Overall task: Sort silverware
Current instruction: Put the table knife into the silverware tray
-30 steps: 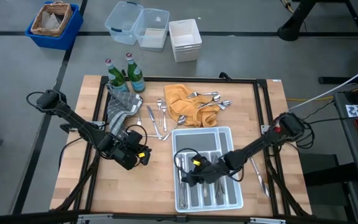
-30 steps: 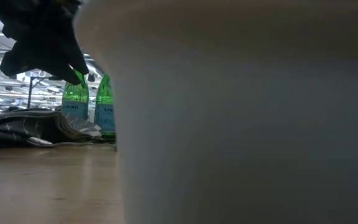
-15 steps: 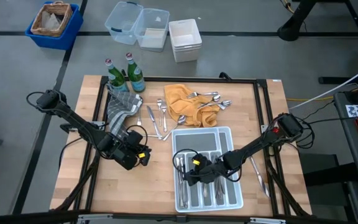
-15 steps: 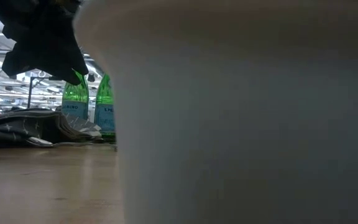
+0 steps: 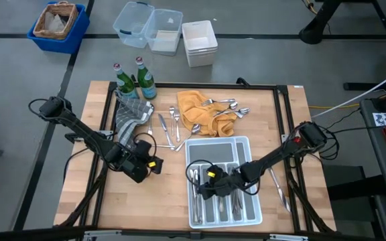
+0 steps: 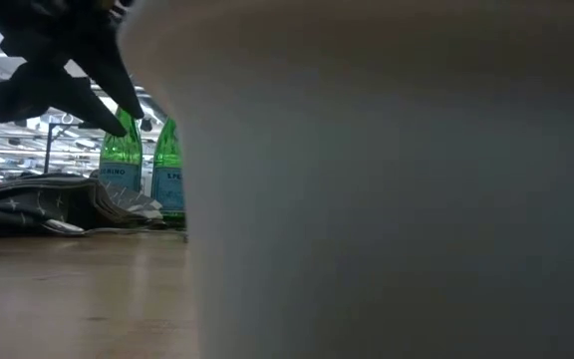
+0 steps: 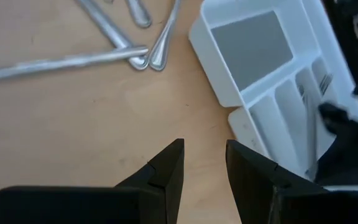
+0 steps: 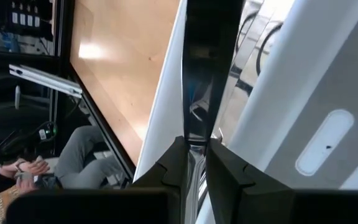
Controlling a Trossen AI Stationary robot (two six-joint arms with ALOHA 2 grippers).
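Observation:
Loose silverware (image 5: 173, 127) lies on the wooden table, with more pieces (image 5: 223, 107) on an orange cloth (image 5: 196, 110). The white compartmented tray (image 5: 243, 144) at the near middle holds several pieces (image 5: 236, 207). My right gripper (image 5: 201, 187) is low over the tray's left compartments, shut on a flat shiny piece (image 8: 201, 81). My left gripper (image 5: 151, 165) hovers open and empty over bare wood left of the tray; it also shows in the left wrist view (image 7: 204, 162). My right gripper pinches a flat, mirror-like strip of silverware (image 8: 199, 127) between its two fingers (image 8: 225, 168). The strip runs on forward past the fingertips, in line with them, beside the tray's white walls (image 8: 303, 112). What kind of piece it is I cannot tell.
Two green bottles (image 5: 131, 79) and a grey patterned cloth (image 5: 129, 114) stand at the far left of the table. One piece of silverware (image 5: 278, 187) lies right of the tray. Plastic tubs (image 5: 149, 27) and a blue bin (image 5: 57, 23) sit beyond the table.
My left gripper has shifted slightly, and in the low view it has turned a little, its fingers no wider apart than before. My right gripper has stayed in the tray with its piece.

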